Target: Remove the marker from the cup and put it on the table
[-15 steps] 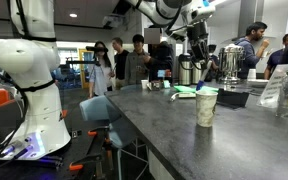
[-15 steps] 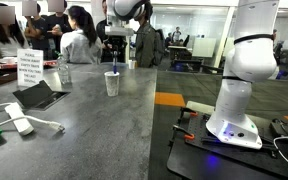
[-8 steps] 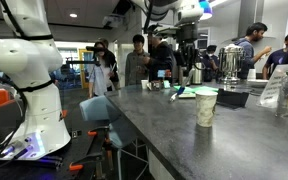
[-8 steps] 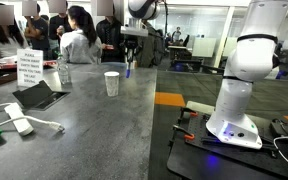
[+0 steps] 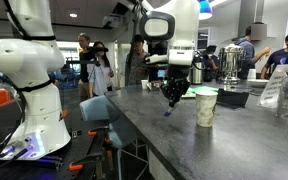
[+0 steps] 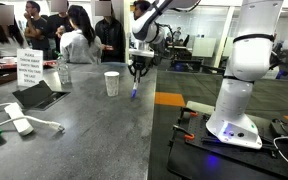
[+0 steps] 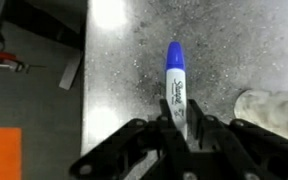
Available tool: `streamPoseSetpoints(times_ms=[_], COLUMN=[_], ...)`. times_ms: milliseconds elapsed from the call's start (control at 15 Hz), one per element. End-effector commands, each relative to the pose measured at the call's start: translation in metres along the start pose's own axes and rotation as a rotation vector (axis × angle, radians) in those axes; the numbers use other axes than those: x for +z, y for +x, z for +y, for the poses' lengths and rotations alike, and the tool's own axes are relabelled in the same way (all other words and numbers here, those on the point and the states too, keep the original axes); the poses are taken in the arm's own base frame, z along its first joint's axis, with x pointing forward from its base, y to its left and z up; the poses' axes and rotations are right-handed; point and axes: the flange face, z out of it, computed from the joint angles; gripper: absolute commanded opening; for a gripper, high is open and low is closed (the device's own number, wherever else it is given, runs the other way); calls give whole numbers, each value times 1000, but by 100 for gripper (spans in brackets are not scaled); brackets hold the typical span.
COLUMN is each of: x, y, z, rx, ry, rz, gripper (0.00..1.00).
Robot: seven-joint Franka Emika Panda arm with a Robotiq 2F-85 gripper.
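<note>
The gripper [image 7: 181, 118] is clenched on the marker [image 7: 176, 80]. Its two fingers pinch the pale printed barrel from either side, and the blue cap end sticks out past the fingertips toward the counter [image 7: 134, 50]. In one exterior view the marker [image 5: 168, 108] hangs clearly tilted under the gripper [image 5: 173, 93], out of the cup [image 5: 206, 106], which stands just beside the gripper on the counter. Whether the lower tip touches the surface is hard to tell at this size.

The marker should handle as a light, stiff stick that will not bend or crush under the fingers. Its barrel is smooth, round plastic, so it is likely slippery and could pivot in a two-point pinch if the tip meets the counter off-axis. The present hold, on the barrel above the cap, seems sound for carrying. A hold nearer the middle would resist swinging better.

The main risk at release is probably that, let go while tilted like this, the marker tips over and rolls. The counter edge lies off to one side of the gripper in the wrist view. Tilting the marker toward flat, with its length along the counter and away from the cup, would probably make for a calmer set-down. The cup looks light and easy to knock over.
</note>
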Motion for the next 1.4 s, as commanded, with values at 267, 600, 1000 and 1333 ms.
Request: streamPoseSetpoints(times_ms=[267,600,1000,1333], x=[75,93,41,-31], y=[41,57,23,-15], z=[27,40,-19,-38], rx=[121,123,-21,64], ry=[31,13,24,-179], rz=[-125,-54,158,328], gripper=[6,48,89,100])
